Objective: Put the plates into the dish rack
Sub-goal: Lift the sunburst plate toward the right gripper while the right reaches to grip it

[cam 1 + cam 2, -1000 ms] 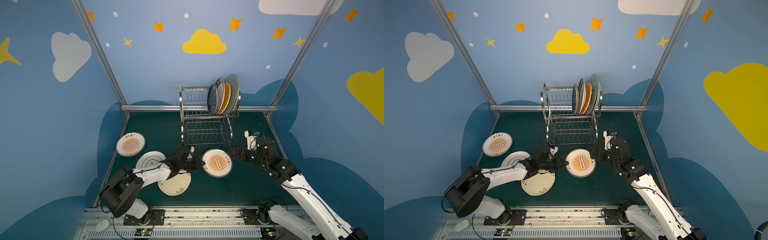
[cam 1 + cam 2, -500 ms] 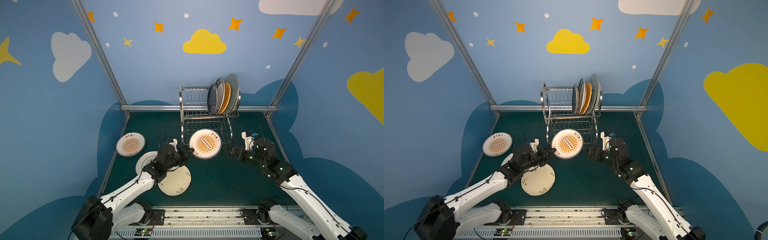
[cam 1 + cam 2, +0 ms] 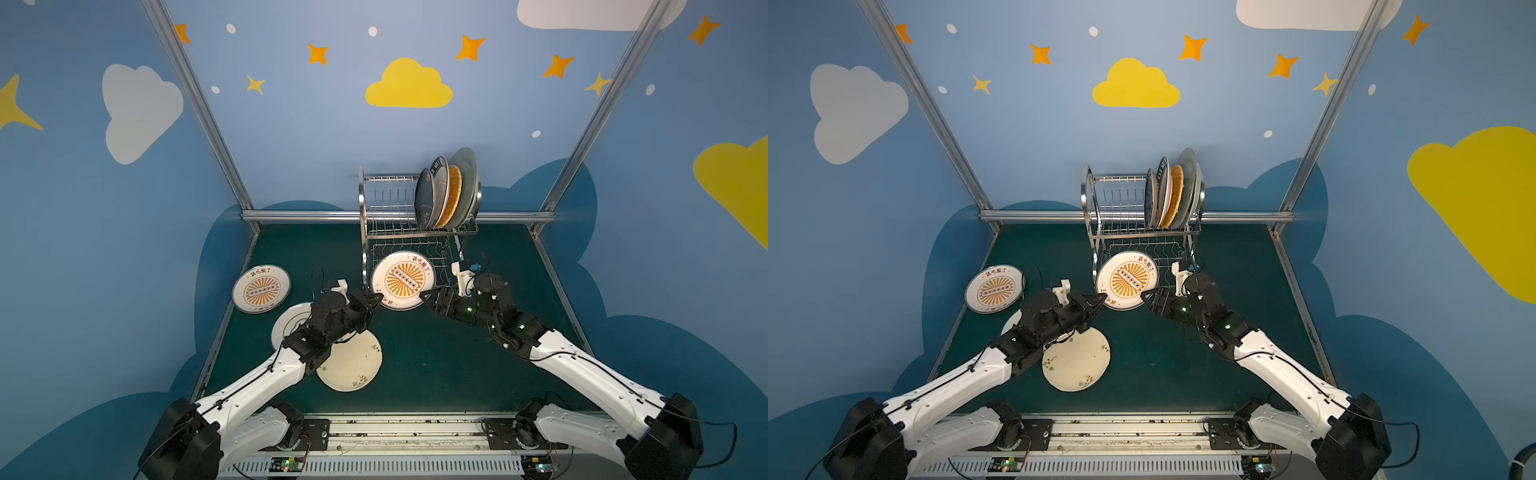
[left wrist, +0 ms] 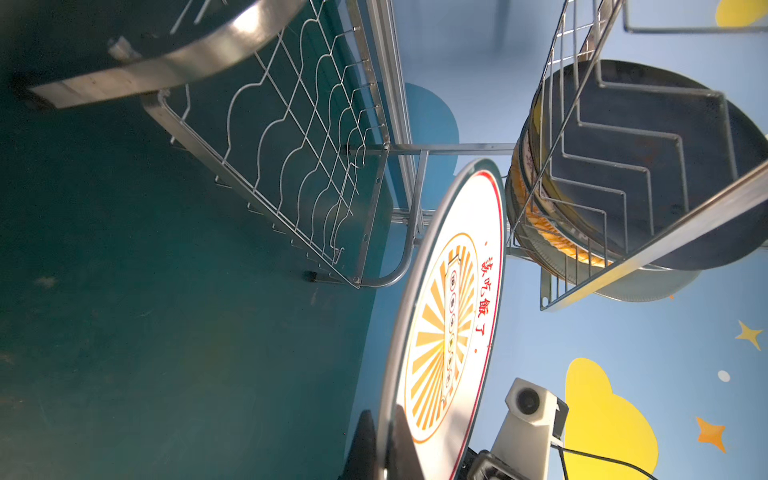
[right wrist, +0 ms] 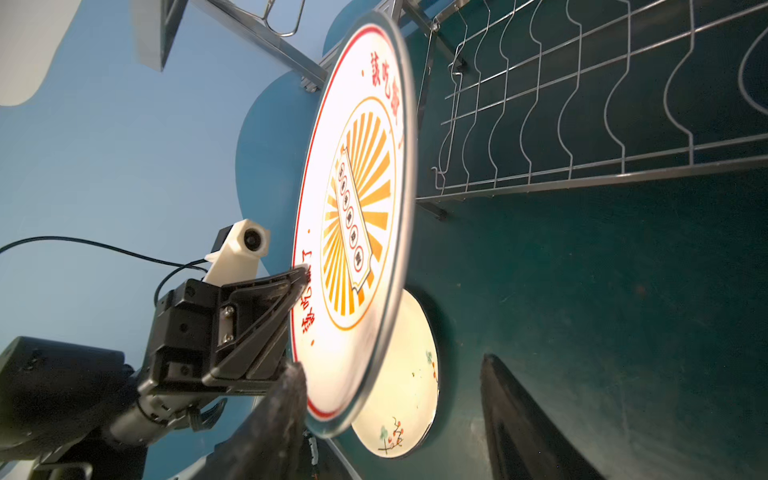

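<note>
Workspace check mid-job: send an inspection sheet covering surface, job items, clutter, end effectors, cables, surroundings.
surface: dark green mat, no spills seen.
dish rack: upright at the back; racked plates stand on edge at its upper tier's right end.
held sunburst plate: lifted, tilted, in front of the lower shelf.
loose plates: second sunburst plate, white plate partly under the left arm, cream floral plate, all flat.
clutter: nothing seen.
left end effector: shut on the held plate's rim.
right end effector: open, jaws straddling the opposite rim.
cables: wrist-camera lead clear of the plates.
surroundings: blue cloud-painted walls, metal frame posts.
</note>
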You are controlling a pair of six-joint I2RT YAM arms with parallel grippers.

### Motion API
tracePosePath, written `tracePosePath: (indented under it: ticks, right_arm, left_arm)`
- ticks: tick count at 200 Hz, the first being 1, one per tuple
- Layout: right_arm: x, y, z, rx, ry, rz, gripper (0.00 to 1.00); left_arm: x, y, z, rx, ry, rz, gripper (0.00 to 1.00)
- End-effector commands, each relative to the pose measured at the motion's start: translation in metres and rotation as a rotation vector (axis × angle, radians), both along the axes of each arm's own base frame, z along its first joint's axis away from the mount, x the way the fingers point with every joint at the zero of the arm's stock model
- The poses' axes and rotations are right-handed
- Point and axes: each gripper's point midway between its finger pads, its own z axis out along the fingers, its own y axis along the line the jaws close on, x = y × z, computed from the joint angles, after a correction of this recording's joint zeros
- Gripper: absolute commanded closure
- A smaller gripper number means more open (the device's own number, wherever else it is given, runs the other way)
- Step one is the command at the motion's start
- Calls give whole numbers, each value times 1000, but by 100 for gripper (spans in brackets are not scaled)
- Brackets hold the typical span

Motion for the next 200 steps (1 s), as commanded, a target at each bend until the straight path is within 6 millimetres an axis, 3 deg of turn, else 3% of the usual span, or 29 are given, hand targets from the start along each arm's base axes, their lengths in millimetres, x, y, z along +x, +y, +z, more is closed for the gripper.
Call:
tracePosePath:
  ticks: [1,38,107,178,200]
  right_arm:
    - [9,7,18,59,-39,-45,43]
    - [16,11,19,56,-43,-107,51]
    - [23,12,18,77,2,-184,74]
    - [24,16,14,127,66,-222,84]
    - [23,20,11,135,84,-221,93]
  left_arm:
    - [2,2,23,-53,-68,19,96]
    - [2,3,25,-54,-71,23,96]
    - [0,5,24,-40,-73,28,96]
    - [1,4,20,-28,-80,22,96]
    - [1,3,16,-23,-73,19,96]
